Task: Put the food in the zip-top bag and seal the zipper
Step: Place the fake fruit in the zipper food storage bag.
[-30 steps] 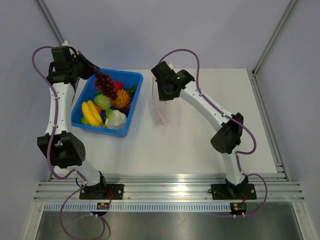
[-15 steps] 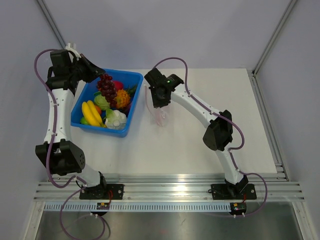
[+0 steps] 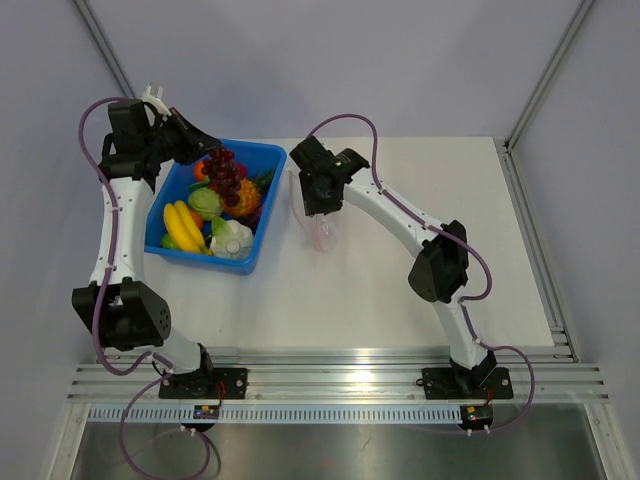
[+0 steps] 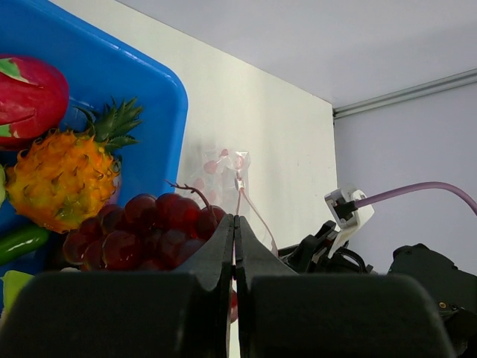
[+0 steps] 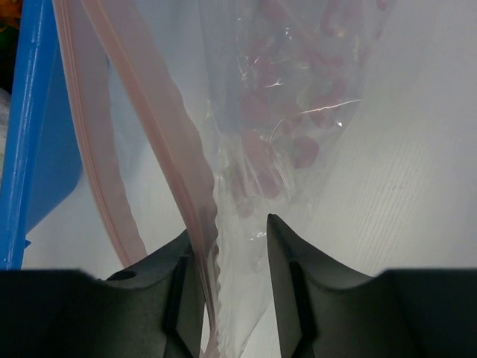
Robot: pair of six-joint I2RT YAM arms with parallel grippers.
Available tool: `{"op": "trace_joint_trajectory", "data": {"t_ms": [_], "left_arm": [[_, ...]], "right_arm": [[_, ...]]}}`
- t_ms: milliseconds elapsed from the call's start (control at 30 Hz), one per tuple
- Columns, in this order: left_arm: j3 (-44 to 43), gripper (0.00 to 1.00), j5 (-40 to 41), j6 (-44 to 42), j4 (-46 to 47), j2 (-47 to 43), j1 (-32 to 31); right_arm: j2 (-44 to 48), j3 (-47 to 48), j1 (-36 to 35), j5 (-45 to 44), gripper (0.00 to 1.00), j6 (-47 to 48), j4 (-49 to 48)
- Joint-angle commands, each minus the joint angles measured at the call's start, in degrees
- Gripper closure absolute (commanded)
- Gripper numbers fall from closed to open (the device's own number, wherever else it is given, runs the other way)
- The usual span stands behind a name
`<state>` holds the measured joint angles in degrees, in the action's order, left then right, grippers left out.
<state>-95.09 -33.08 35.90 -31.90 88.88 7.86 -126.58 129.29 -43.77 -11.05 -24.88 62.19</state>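
My left gripper (image 3: 207, 152) is shut on the stem of the purple grapes (image 3: 225, 172) and holds them above the far end of the blue tray (image 3: 262, 215). In the left wrist view the jaws (image 4: 235, 224) are pressed together, with the grapes (image 4: 141, 231) hanging at their left. The clear zip-top bag (image 3: 320, 222) stands upright just right of the tray, under my right gripper (image 3: 317, 203). In the right wrist view the jaws (image 5: 231, 224) stand apart. The bag (image 5: 298, 112) passes between them, and its pink zipper (image 5: 164, 134) lies against the left finger.
The tray also holds yellow bananas (image 3: 182, 225), a pale green cabbage (image 3: 205, 203), a white vegetable (image 3: 232, 238) and an orange spiky fruit (image 3: 243, 195). A red fruit (image 4: 30, 97) shows in the left wrist view. Grey walls stand behind and beside the table.
My left gripper has carried the grapes to the right, toward the bag. My right gripper has moved down toward the bag under it, and is now closing.
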Motion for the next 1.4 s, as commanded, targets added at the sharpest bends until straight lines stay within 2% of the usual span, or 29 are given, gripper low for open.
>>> {"op": "trace_joint_trajectory", "data": {"t_ms": [0,333,433,467,533,733,933,1367], "left_arm": [[-0.19,1.00,-3.04,0.66,4.48,-0.73,-0.21],[0.69,1.00,-4.01,0.49,5.01,-0.38,-0.91],[0.43,1.00,-4.36,0.57,5.18,-0.29,-0.92],[0.26,1.00,-4.53,0.66,5.27,-0.20,-1.09],[0.17,1.00,-4.89,0.75,5.36,-0.11,-1.35],[-0.54,1.00,-7.17,0.93,5.62,-0.37,-1.88],[-1.32,1.00,-11.74,3.82,8.78,-1.60,-1.88],[-3.08,1.00,-18.77,14.10,17.92,-4.94,-2.76]], "right_arm": [[4.94,1.48,-0.70,-1.87,0.59,-0.25,-1.11],[5.29,3.77,-1.67,-3.54,0.59,-0.34,-0.05],[5.73,3.77,-1.76,-3.89,0.72,-0.25,-0.32],[5.65,3.77,-1.76,-4.15,0.91,-0.34,-0.41],[5.38,3.77,-1.76,-4.33,1.00,-0.34,-0.32],[3.72,5.52,-1.76,-2.58,1.00,-0.60,-1.11],[-0.85,11.59,-1.76,-0.73,1.00,-0.17,-0.50],[-4.81,11.59,-1.76,4.36,1.00,-2.80,-3.92]]}}
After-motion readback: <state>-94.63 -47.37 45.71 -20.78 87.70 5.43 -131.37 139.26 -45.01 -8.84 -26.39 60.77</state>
